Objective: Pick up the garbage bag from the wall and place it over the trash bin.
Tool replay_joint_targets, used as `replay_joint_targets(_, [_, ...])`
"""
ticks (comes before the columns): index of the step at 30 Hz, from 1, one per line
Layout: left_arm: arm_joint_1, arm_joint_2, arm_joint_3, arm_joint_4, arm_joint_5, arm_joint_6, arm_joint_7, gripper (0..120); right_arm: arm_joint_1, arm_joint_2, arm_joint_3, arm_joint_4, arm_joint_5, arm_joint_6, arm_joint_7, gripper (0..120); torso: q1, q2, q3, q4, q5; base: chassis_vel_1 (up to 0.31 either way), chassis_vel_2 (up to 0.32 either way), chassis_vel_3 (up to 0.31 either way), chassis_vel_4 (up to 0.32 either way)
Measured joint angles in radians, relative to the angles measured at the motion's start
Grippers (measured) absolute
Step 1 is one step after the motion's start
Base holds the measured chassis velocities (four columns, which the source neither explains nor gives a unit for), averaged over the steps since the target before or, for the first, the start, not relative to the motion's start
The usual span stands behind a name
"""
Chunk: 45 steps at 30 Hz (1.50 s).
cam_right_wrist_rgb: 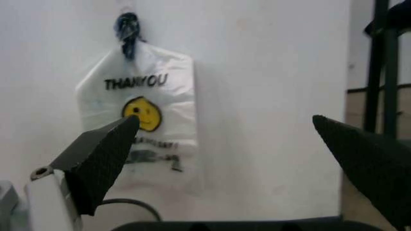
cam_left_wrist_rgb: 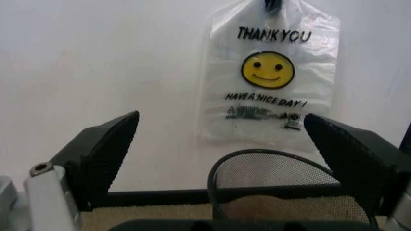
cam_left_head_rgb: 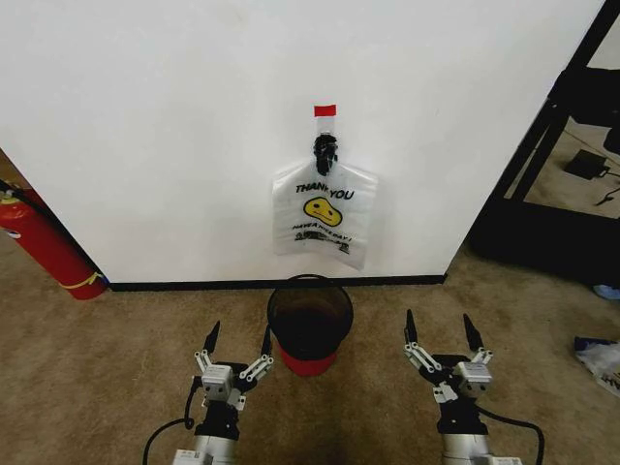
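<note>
1. Garbage bag (cam_left_head_rgb: 325, 218) hangs flat on the wall (cam_left_head_rgb: 174, 126) from a dark hook, directly above the trash bin (cam_left_head_rgb: 309, 325).
2. Trash bin stands on carpet, just beside the baseboard.
3. Left hand (cam_left_head_rgb: 238, 339) and right hand (cam_left_head_rgb: 441, 330) hover, fingers spread and empty, flanking the bin with clear carpet around them.

All views facing the wall (cam_left_head_rgb: 174, 116)

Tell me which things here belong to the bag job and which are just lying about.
Job: garbage bag hanging on the wall; trash bin below it; left pincer and right pincer, both open.
Lying about: fire extinguisher; black shelf frame.
</note>
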<state>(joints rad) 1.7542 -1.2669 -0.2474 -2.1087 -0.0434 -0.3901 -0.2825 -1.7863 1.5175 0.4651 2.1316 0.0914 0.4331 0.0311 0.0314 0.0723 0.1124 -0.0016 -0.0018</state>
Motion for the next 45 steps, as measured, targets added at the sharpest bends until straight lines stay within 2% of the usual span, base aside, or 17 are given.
replay_joint_targets(3, [0.001,-0.008,-0.009,-0.002,0.006,0.000,0.000,100,0.035,-0.040,-0.032,-0.008,0.063,-0.038,-0.010,100,0.000,0.000,0.000,0.0000,0.0001,0.000,0.000,0.000,0.000])
replay_joint_targets(4, [0.001,-0.013,-0.022,-0.005,0.008,0.000,0.001,100,0.080,-0.085,-0.057,-0.011,0.157,-0.085,-0.015,100,0.000,0.000,0.000,0.0004,0.0001,0.000,0.000,0.000,0.000])
replay_joint_targets(5, [0.002,-0.015,-0.032,-0.007,0.008,0.000,0.001,100,0.123,-0.124,-0.072,-0.018,0.240,-0.117,-0.025,100,0.000,0.000,0.000,-0.0005,0.0001,0.000,0.000,0.000,0.000])
replay_joint_targets(7, [0.003,-0.015,-0.038,-0.007,0.008,0.000,0.001,100,0.149,-0.142,-0.075,-0.022,0.278,-0.129,-0.031,100,0.000,0.000,0.000,-0.0004,0.0001,0.000,0.000,0.000,0.000])
replay_joint_targets(8, [0.006,-0.014,-0.046,-0.009,0.008,0.000,0.002,100,0.200,-0.178,-0.078,-0.029,0.348,-0.149,-0.049,100,0.000,0.000,0.000,0.0004,0.0003,0.000,0.000,0.000,0.000])
replay_joint_targets(11, [0.012,-0.013,-0.064,-0.017,0.012,-0.001,0.003,100,0.371,-0.292,-0.106,-0.069,0.589,-0.209,-0.139,100,0.000,0.000,0.000,0.0003,0.0002,0.000,0.000,0.000,0.000])
replay_joint_targets(14, [0.014,-0.027,-0.074,-0.028,0.027,-0.002,0.004,100,0.499,-0.347,-0.156,-0.140,0.748,-0.245,-0.238,100,0.000,0.000,0.000,-0.0004,0.0000,0.000,0.000,0.000,0.000])
replay_joint_targets(15, [0.014,-0.027,-0.074,-0.028,0.027,-0.002,0.004,100,0.499,-0.347,-0.156,-0.140,0.748,-0.245,-0.238,100,0.000,0.000,0.000,-0.0004,0.0000,0.000,0.000,0.000,0.000])
replay_joint_targets(17, [0.020,-0.040,-0.082,-0.044,0.032,-0.001,0.004,100,0.600,-0.363,-0.201,-0.203,0.802,-0.265,-0.290,100,0.000,0.000,0.000,0.0001,0.0001,0.000,0.000,0.000,0.000])
replay_joint_targets(23, [0.037,-0.070,-0.113,-0.072,0.033,0.007,0.004,100,0.869,-0.328,-0.328,-0.414,0.896,-0.312,-0.297,100,0.000,0.000,0.000,-0.0002,0.0003,0.000,0.000,0.000,0.000])
replay_joint_targets(25, [0.037,-0.070,-0.113,-0.073,0.033,0.007,0.004,100,0.883,-0.325,-0.333,-0.423,0.900,-0.315,-0.294,100,0.000,0.000,0.000,-0.0001,0.0003,0.000,0.000,0.000,0.000])
replay_joint_targets(29, [0.052,-0.092,-0.118,-0.086,0.048,0.007,0.005,100,1.068,-0.274,-0.406,-0.541,0.921,-0.332,-0.265,100,0.000,0.000,0.000,0.0002,-0.0003,0.000,0.000,0.000,0.000])
replay_joint_targets(31, [0.052,-0.092,-0.119,-0.086,0.049,0.007,0.005,100,1.074,-0.272,-0.408,-0.546,0.922,-0.332,-0.263,100,0.000,0.000,0.000,0.0002,-0.0003,0.000,0.000,0.000,0.000])
replay_joint_targets(32, [0.054,-0.098,-0.122,-0.089,0.052,0.006,0.005,100,1.122,-0.254,-0.429,-0.592,0.925,-0.333,-0.250,100,0.000,0.000,0.000,0.0001,-0.0002,0.000,0.000,0.000,0.000])
replay_joint_targets(37, [0.058,-0.103,-0.127,-0.094,0.052,0.003,0.004,100,1.194,-0.216,-0.452,-0.687,0.925,-0.333,-0.231,100,0.000,0.000,0.000,0.0001,-0.0001,0.000,0.000,0.000,0.000])
replay_joint_targets(45, [0.057,-0.099,-0.136,-0.103,0.047,0.003,0.003,100,1.243,-0.183,-0.472,-0.746,0.922,-0.336,-0.211,100,0.000,0.000,0.000,0.0000,-0.0001,0.000,0.000,0.000,0.000])
